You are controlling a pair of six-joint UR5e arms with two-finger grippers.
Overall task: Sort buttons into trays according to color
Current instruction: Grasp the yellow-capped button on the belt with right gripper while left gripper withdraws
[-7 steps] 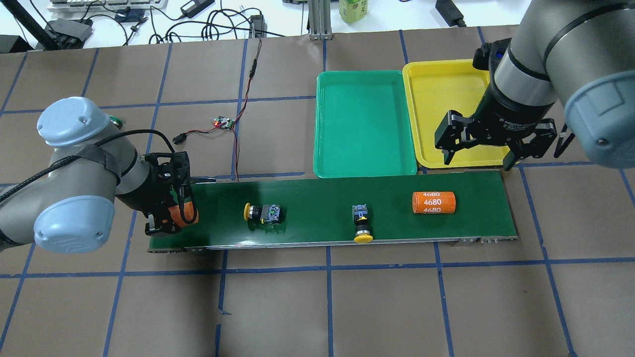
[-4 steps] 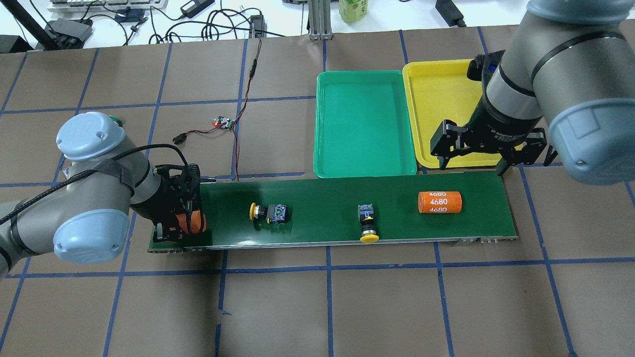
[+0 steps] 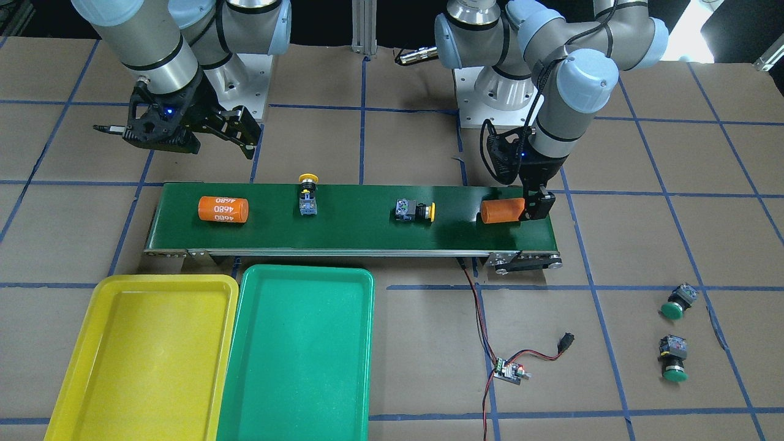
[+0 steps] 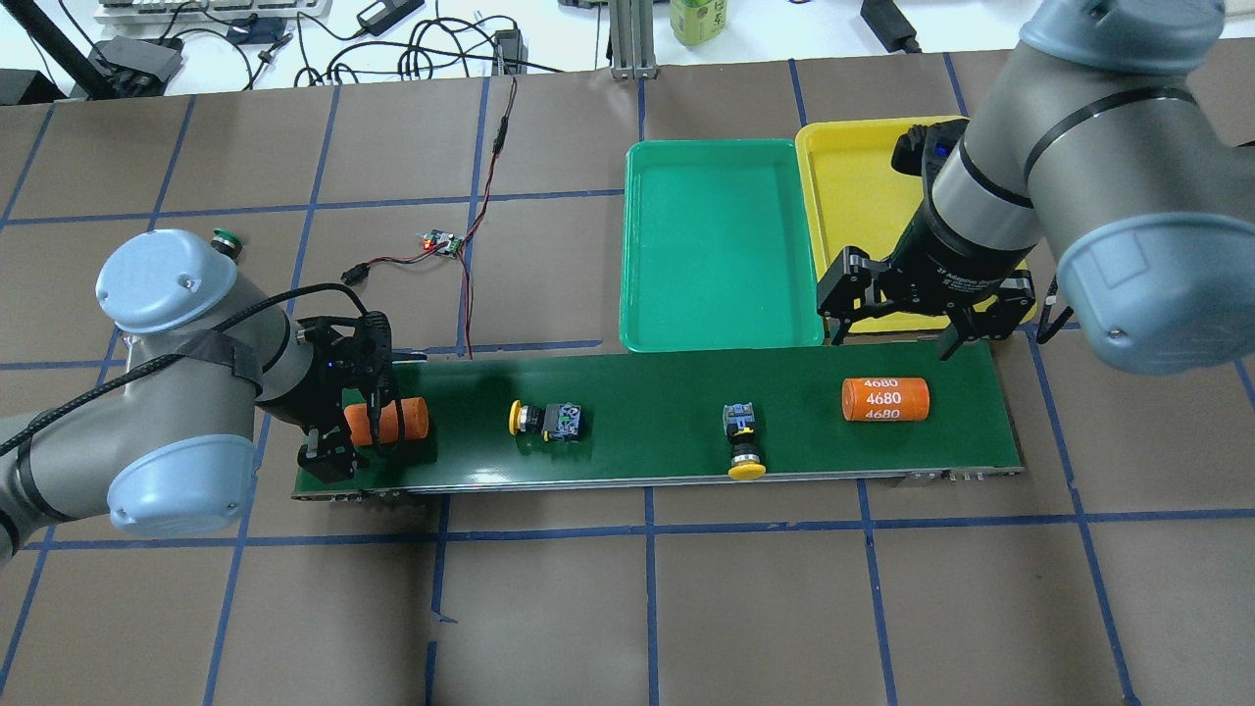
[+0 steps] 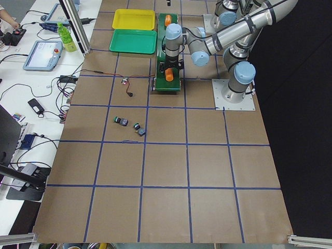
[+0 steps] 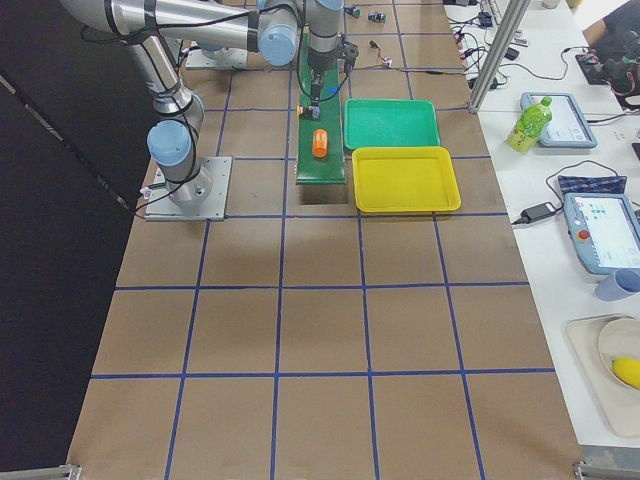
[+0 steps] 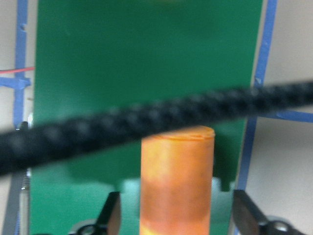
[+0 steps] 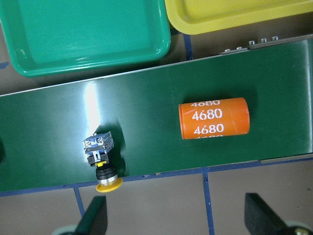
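Two yellow-capped buttons lie on the dark-green belt, one [image 4: 544, 420] left of the middle and one [image 4: 742, 441] at its near edge. Two green-capped buttons [image 3: 674, 303] [image 3: 674, 361] lie on the table off the belt's left end. The green tray [image 4: 721, 245] and the yellow tray [image 4: 863, 196] stand side by side beyond the belt, with nothing in them. My left gripper [image 4: 358, 427] is open around an orange cylinder [image 7: 176, 186] that lies on the belt, with gaps on both sides. My right gripper [image 4: 894, 338] is open and empty, above the belt's far edge by the yellow tray.
The conveyor belt [image 4: 637, 382] runs across the table's middle. A second orange cylinder [image 4: 885, 399] marked 4680 lies near its right end. A small circuit board [image 4: 441, 242] with red and black wires lies beyond the belt's left part.
The buttons and the right cylinder have shifted rightward on the belt. The left cylinder now sticks out to the right of my left gripper. My right gripper has moved left and nearer to the belt.
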